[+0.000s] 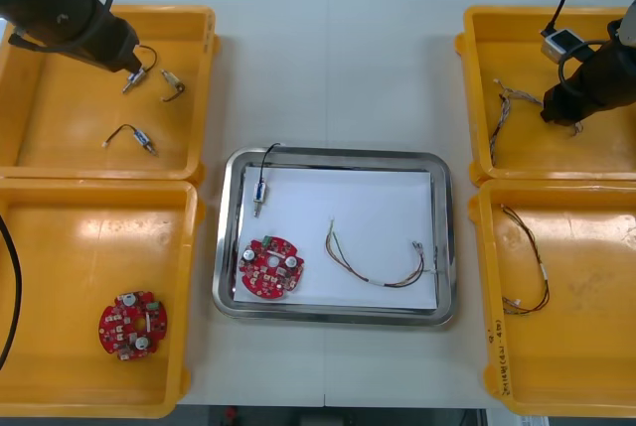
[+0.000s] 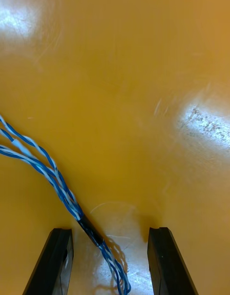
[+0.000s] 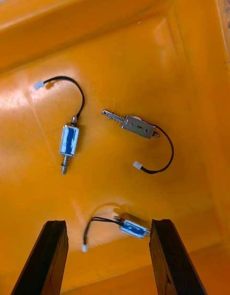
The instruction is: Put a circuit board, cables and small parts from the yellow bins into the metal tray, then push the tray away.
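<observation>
Left of the metal tray (image 1: 338,156) and farther back is the far-left bin (image 1: 60,118), with the left gripper (image 1: 126,57) dipped into it. Its fingers (image 3: 52,247) are spread wide and aren't pinching anything. One small metal part (image 3: 133,228) with a thin black lead lies on the bin floor between them, closer to one finger. Two more small parts (image 3: 69,141) (image 3: 139,127) lie a bit beyond the fingertips, each with its own black lead.

Left of the tray on the near side, the near-left bin (image 1: 60,267) has a round red circuit board (image 1: 132,325) lying flat.

The tray itself is white inside. It holds another red board (image 1: 271,267) in its near-left corner. There's also a small part on a black lead (image 1: 260,193), with the lead hooked over the far rim, and a thin loose cable (image 1: 378,281) curled toward the tray's right side.

Right of the tray and farther back is the far-right bin (image 1: 527,49), where the right gripper (image 1: 561,120) is down low. Its fingers (image 2: 160,256) are also spread, and a twisted blue and white cable (image 2: 52,175) runs between them, nearer one finger and not clamped.

Right of the tray on the near side, the near-right bin (image 1: 586,327) has one more thin cable (image 1: 542,272) looped along its tray-side wall.
</observation>
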You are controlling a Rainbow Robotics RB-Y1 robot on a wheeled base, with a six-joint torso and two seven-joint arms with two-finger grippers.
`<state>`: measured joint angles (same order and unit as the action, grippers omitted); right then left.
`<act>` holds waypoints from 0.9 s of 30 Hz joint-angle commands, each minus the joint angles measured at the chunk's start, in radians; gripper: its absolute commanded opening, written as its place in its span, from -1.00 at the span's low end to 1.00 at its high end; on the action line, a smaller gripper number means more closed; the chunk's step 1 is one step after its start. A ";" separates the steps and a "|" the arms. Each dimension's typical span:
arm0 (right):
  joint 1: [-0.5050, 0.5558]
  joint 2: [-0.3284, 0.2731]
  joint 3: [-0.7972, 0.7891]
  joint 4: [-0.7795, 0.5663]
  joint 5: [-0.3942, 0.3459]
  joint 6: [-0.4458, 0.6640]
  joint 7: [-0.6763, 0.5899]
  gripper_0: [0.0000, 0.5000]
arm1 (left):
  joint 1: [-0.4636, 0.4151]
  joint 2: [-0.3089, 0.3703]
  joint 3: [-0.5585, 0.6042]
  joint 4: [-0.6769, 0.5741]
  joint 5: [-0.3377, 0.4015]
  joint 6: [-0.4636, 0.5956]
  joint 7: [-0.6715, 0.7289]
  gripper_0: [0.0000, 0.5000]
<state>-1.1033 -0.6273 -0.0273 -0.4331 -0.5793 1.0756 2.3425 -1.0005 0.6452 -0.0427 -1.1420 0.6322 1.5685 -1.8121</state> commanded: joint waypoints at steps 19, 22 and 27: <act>0.056 0.003 -0.017 -0.065 -0.027 0.041 0.023 -1.00 | -0.076 -0.024 0.066 0.318 0.049 -0.426 -0.365 1.00; 0.056 -0.011 -0.017 -0.144 -0.017 0.133 0.015 -1.00 | -0.076 -0.035 0.066 0.363 0.063 -0.475 -0.400 1.00; 0.056 -0.031 -0.062 -0.239 -0.011 0.257 0.001 -1.00 | -0.076 -0.039 0.047 0.377 0.086 -0.485 -0.408 1.00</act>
<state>-1.0626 -0.6291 -0.0325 -0.6132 -0.6004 1.2838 2.3424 -1.0203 0.6175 0.0036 -0.7548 0.6999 1.1000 -2.1504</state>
